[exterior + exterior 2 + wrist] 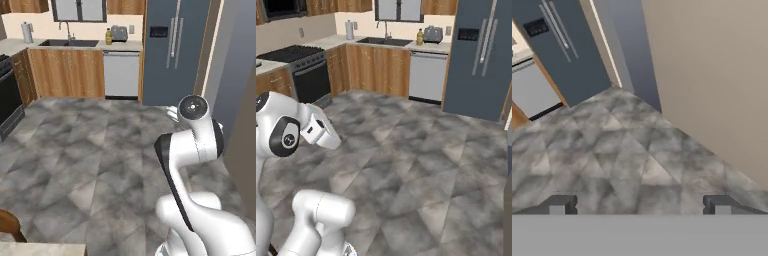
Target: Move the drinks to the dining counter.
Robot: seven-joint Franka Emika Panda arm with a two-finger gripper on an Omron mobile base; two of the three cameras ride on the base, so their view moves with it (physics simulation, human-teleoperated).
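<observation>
While the arm stood folded over the grey tiled floor (90, 165), things were as follows.
Claw: the gripper (639, 205) had its fingertips (559, 205) set wide apart, nothing between them, pointed down at bare floor near the dark fridge (562, 50).
Drink: a yellow-green bottle (108, 36) stood upright on the far worktop (125, 46), between the black sink (67, 43) and the grey toaster (119, 33), just beside the toaster.
Same bottle, right base view: (419, 37), above the white dishwasher (427, 77).
Dining counter: a beige slab corner (42, 248) showed at the lower left; I could not tell more.
</observation>
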